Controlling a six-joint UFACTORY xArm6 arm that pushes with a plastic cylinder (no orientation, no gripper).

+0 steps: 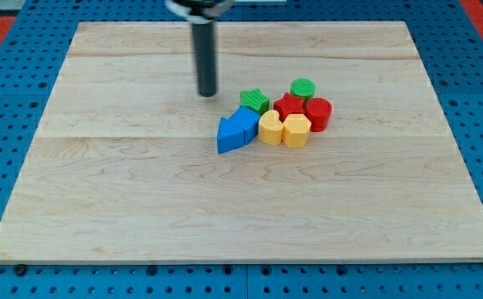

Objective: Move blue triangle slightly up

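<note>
The blue triangle (228,137) lies near the middle of the wooden board, at the left end of a tight cluster of blocks. A second blue block (245,124) touches it on its right. My tip (206,93) is up and to the left of the blue triangle, apart from it, with a gap of bare wood between them. The dark rod rises from the tip to the view's top edge.
The cluster holds a green star (254,101), a green round block (303,88), a red star (288,105), a red round block (318,114), a yellow heart-like block (270,128) and a yellow hexagon (297,131). The wooden board (100,199) lies on a blue pegboard.
</note>
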